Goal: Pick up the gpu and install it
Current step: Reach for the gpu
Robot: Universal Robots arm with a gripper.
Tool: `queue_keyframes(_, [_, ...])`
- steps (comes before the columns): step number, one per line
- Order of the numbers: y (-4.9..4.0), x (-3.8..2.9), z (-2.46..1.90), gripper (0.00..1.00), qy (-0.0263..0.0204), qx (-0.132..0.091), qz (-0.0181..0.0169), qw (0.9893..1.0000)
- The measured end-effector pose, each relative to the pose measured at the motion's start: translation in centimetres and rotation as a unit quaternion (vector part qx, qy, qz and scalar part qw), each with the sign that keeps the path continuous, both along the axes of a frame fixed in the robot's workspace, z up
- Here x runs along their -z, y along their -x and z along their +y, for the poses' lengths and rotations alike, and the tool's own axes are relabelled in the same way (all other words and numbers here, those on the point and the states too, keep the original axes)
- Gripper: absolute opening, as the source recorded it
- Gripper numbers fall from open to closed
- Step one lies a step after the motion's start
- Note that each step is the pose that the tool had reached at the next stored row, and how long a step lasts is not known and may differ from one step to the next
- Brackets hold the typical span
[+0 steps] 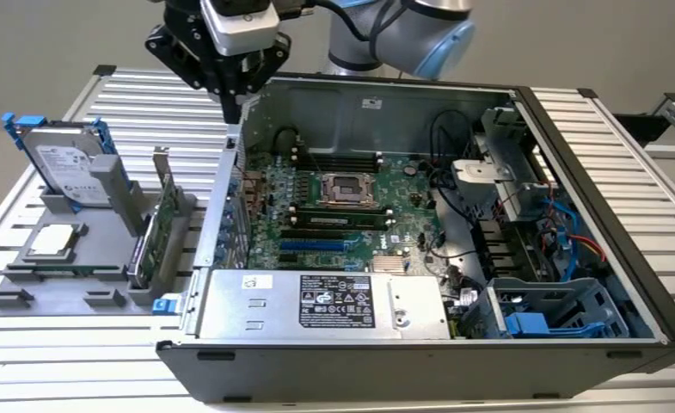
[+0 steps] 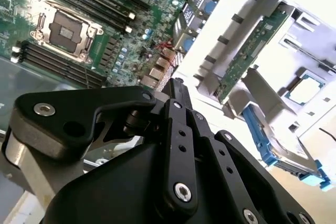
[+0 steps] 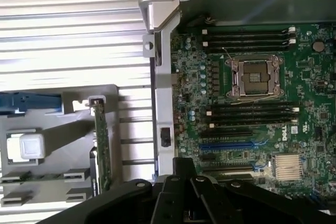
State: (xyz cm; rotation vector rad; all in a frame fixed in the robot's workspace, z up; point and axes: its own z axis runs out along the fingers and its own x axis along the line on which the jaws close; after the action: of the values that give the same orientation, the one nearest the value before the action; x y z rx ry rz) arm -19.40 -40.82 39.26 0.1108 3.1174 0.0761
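The gpu (image 1: pixel 154 225) stands on edge in a slot of the grey holder (image 1: pixel 85 267), outside the computer case on the exterior view's left. Its green board shows edge-on in the first wrist view (image 3: pixel 101 145) and in the second wrist view (image 2: pixel 251 52). My gripper (image 1: pixel 235 110) hangs above the case's rear wall, higher than the gpu and apart from it, toward the exterior view's right. Its black fingers (image 2: pixel 176 88) are pressed together with nothing between them. In the first wrist view the gripper (image 3: pixel 182 167) sits over the case wall beside the motherboard.
The open case (image 1: pixel 612 215) holds the motherboard (image 1: pixel 349 232), an empty processor socket (image 1: pixel 343 189), a power supply (image 1: pixel 314 305) and a blue-grey drive cage (image 1: pixel 555 314). A hard drive with blue rails (image 1: pixel 68 168) and a chip (image 1: pixel 56 241) sit in the holder. The table is slatted metal.
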Motion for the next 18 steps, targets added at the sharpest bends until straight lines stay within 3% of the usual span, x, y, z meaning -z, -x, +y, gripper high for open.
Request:
queue_keyframes(7, [1.98,0.0,-0.45,0.0,-0.0002,0.0,0.0,1.0])
queue_keyframes(18, [4.54,0.0,-0.79,0.0,-0.0002,0.0,0.0,1.0])
